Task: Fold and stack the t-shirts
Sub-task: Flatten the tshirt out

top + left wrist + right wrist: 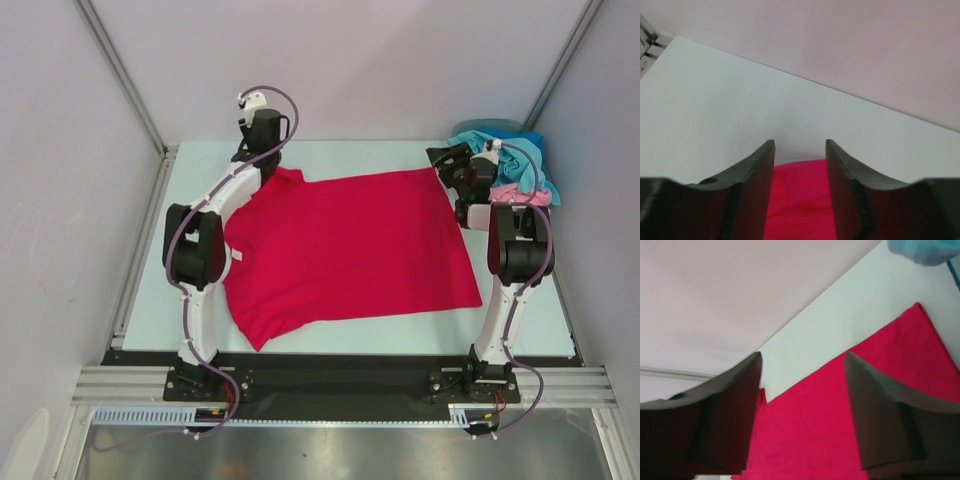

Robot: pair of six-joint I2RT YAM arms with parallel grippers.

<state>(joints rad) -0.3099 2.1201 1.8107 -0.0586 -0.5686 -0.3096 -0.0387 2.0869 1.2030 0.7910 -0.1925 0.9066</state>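
The crimson red t-shirt (350,250) lies spread flat on the white table (350,155), its white neck label (238,255) by the left arm. My left gripper (270,158) is at the shirt's far left sleeve. In the left wrist view it (800,145) is open, with red cloth (800,200) lying between the fingers. My right gripper (442,160) hovers over the shirt's far right corner. In the right wrist view it (802,357) is wide open above the red cloth (840,420). A teal-blue shirt (520,150) and a light pink shirt (528,196) lie bunched at the back right.
The blue-grey basket (490,125) stands at the back right corner under the teal and pink shirts. Pale walls close in the table at the back and both sides. A metal rail (350,385) runs along the near edge.
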